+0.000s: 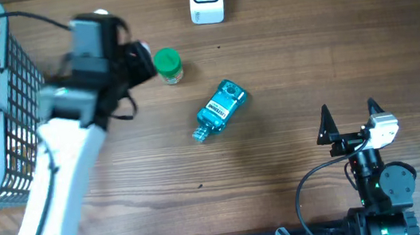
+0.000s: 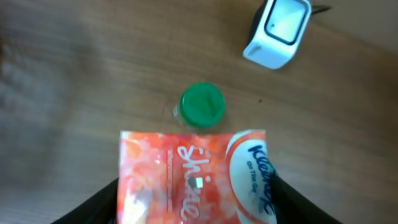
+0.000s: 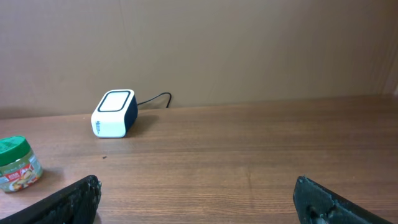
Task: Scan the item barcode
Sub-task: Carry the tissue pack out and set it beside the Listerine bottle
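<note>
Overhead, left tool [image 1: 138, 64] hides the tissue pack [image 2: 194, 180].

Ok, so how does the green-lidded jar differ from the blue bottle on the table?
The green-lidded jar stands upright; the blue bottle lies on its side. The jar is short and squat; the bottle is longer and teal. The jar sits nearer the basket; the bottle lies mid-table. Both rest on the wooden table.
</note>
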